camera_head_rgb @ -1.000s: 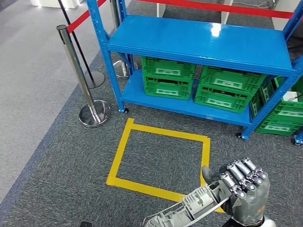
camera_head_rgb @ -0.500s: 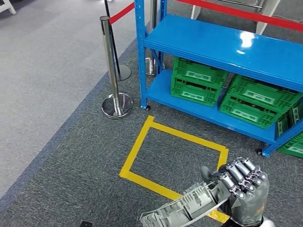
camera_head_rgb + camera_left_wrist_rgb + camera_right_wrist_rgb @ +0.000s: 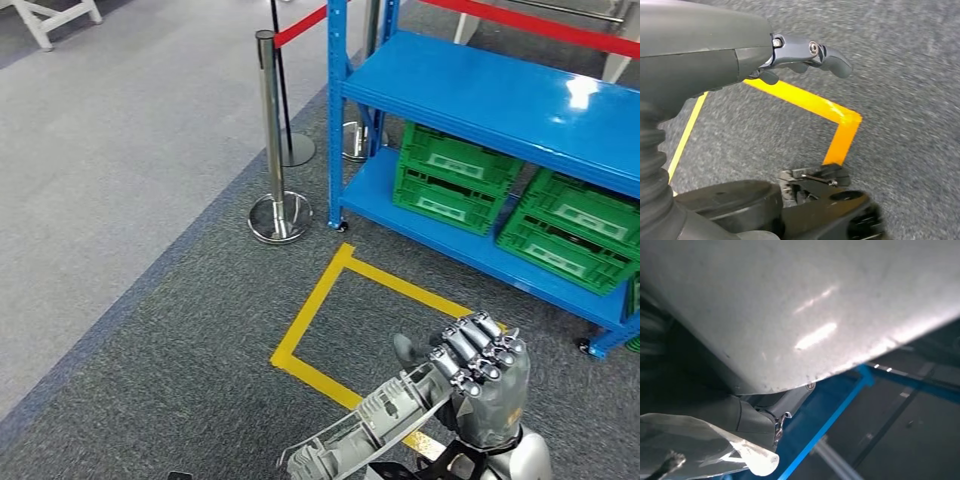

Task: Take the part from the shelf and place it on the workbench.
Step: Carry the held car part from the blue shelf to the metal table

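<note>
Camera's panned: your blue steel shelf point(image 3: 483, 95) now sits further right. Right hand point(image 3: 483, 375) grips the long ribbed silver-grey metal part point(image 3: 362, 435) over the yellow floor-tape square's point(image 3: 317, 305) near edge. Left hand point(image 3: 806, 52): fingers extended, holding nothing.

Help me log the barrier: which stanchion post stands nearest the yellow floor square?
The chrome stanchion post with the round base, just left of the shelf's blue leg; the other bases sit further back.
</note>
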`<state>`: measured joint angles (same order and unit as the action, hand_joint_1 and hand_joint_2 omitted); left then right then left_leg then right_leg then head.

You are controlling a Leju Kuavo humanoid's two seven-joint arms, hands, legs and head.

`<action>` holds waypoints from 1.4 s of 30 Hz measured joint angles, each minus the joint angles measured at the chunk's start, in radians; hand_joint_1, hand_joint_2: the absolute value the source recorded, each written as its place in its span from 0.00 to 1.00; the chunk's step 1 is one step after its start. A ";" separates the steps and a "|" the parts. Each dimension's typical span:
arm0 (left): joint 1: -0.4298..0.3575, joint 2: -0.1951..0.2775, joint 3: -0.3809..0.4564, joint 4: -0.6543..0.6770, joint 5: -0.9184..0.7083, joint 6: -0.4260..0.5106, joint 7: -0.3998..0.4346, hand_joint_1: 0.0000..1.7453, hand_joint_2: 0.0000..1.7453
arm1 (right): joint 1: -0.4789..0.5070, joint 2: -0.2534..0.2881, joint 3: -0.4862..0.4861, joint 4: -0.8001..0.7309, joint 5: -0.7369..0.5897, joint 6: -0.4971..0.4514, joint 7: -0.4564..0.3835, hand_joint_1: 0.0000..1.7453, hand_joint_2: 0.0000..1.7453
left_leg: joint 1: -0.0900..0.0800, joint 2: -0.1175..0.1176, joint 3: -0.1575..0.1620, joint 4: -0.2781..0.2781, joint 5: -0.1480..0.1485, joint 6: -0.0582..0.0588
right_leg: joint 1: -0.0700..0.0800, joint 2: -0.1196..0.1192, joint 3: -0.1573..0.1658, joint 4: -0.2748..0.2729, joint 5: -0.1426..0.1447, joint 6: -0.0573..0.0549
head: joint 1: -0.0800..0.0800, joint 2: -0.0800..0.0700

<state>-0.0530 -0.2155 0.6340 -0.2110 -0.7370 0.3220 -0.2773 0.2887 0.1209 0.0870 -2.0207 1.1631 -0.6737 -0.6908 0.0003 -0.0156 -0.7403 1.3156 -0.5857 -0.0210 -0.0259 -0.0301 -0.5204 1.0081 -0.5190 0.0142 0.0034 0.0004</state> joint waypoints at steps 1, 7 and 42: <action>0.000 0.000 0.000 0.000 0.000 0.000 0.000 0.00 1.00 | 0.000 0.000 0.000 0.000 0.000 0.000 0.000 1.00 1.00 | 0.000 0.000 -0.001 0.001 0.000 0.000 | 0.000 0.000 0.000 0.000 0.000 0.000 | 0.000 0.000; 0.006 0.008 0.009 0.000 -0.002 0.000 0.000 0.00 1.00 | -0.022 0.000 0.016 0.027 0.004 0.000 0.000 1.00 1.00 | -0.004 0.059 0.148 -0.284 0.125 0.021 | 0.004 -0.085 0.012 -0.002 -0.010 0.027 | 0.001 0.000; -0.001 0.002 -0.001 0.000 -0.081 -0.015 0.041 0.00 1.00 | -0.018 -0.002 0.019 0.057 -0.003 0.000 0.000 1.00 1.00 | -0.003 0.021 0.139 -0.296 0.140 0.062 | 0.005 -0.001 -0.028 0.108 -0.096 0.043 | 0.012 0.000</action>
<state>-0.0545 -0.2132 0.6326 -0.2106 -0.8180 0.3071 -0.2359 0.2707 0.1190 0.1059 -1.9632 1.1598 -0.6737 -0.6909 -0.0030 0.0051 -0.6013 1.0198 -0.4456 0.0407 -0.0207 -0.0315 -0.5484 1.1164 -0.6152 0.0570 0.0152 0.0004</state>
